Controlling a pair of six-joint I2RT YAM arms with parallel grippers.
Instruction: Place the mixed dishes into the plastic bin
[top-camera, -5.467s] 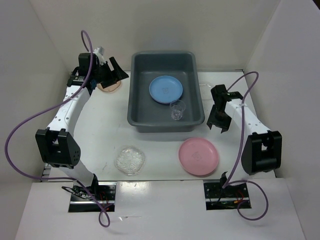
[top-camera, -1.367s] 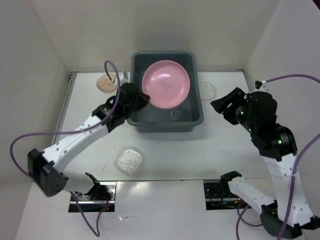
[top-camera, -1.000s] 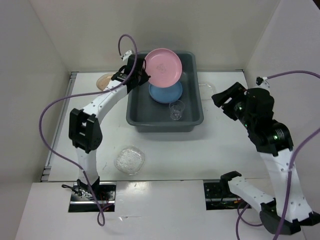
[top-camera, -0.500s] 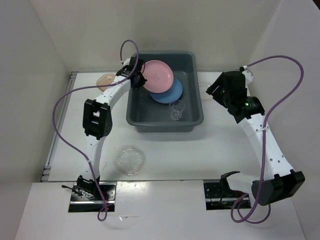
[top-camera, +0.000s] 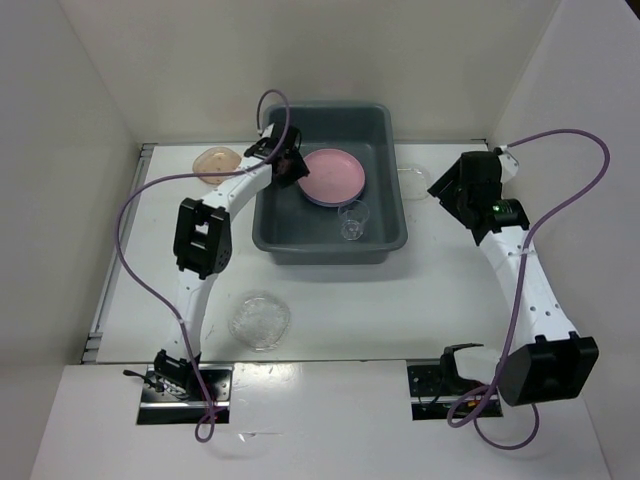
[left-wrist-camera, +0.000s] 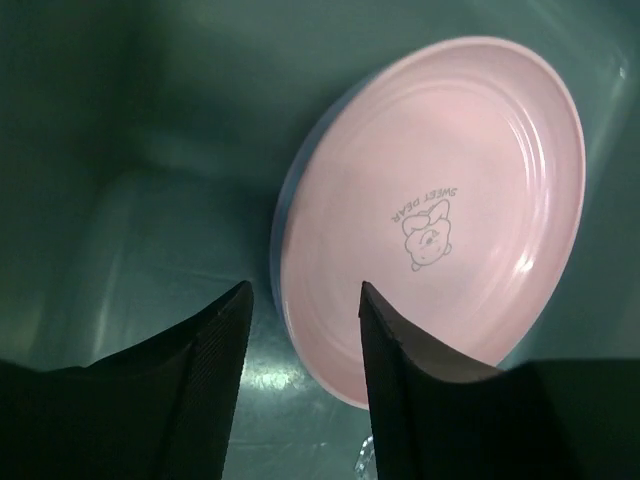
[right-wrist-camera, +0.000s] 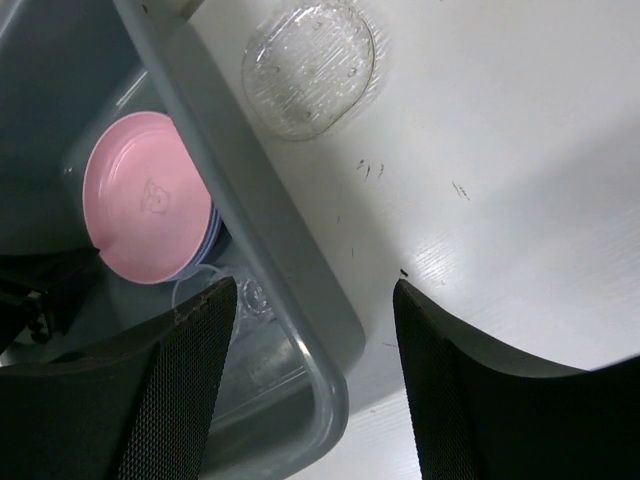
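The dark grey plastic bin (top-camera: 274, 215) stands at the back middle. In it a pink plate (top-camera: 335, 176) lies on a blue plate (left-wrist-camera: 276, 232), with a clear cup (top-camera: 352, 220) in front of them. My left gripper (top-camera: 290, 166) is open and empty inside the bin, just off the pink plate's (left-wrist-camera: 440, 210) left edge. My right gripper (top-camera: 445, 187) is open and empty above the table, right of the bin. A clear textured dish (right-wrist-camera: 308, 68) lies beside the bin's right wall (right-wrist-camera: 250, 200). A peach dish (top-camera: 217, 160) and a second clear dish (top-camera: 260, 320) are on the table.
White walls close in the table on the left, back and right. Purple cables loop off both arms. The left arm reaches over the bin's left rim.
My left gripper lowered the pink plate onto the blue plate in the bin and let it go. My right arm swung in toward the clear dish right of the bin.
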